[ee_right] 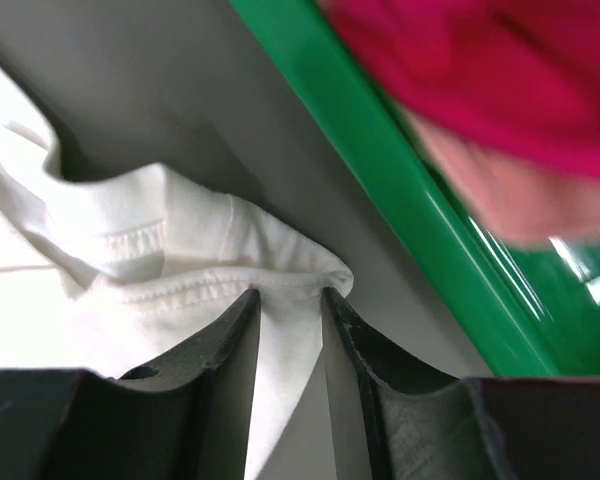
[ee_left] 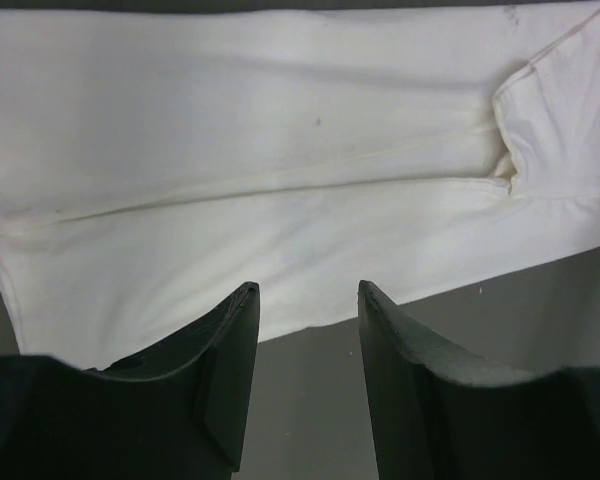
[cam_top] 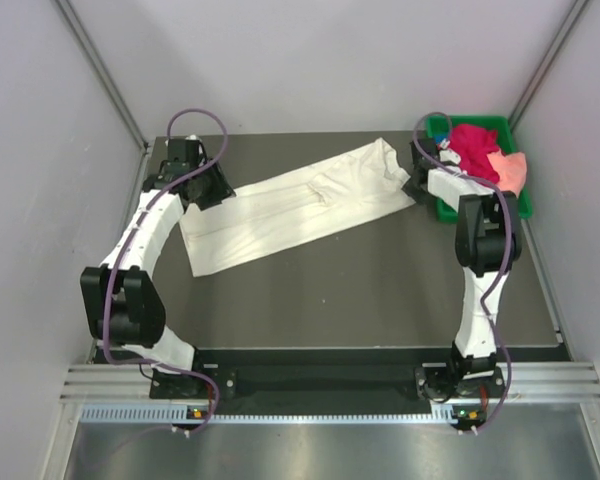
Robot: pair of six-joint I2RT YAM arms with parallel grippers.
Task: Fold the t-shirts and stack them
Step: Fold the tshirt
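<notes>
A dark grey tabletop (cam_top: 380, 290) is enclosed by pale, plain walls (cam_top: 40, 150). A cream-white t-shirt (cam_top: 290, 205) is laid flat and slantwise across it. A magenta-red t-shirt (cam_top: 472, 145) and a peach-pink t-shirt (cam_top: 513, 170) are bundled in a green tray (cam_top: 500, 124) at the far right. The left fingers (ee_left: 220, 370) are held spread, with nothing between them, at the cream-white shirt's left end. The right fingers (ee_right: 220, 370) appear to be pinched on its hem beside the tray.

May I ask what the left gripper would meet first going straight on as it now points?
Probably the cream-white t-shirt; its near edge lies just ahead of the left gripper's open fingers.
</notes>
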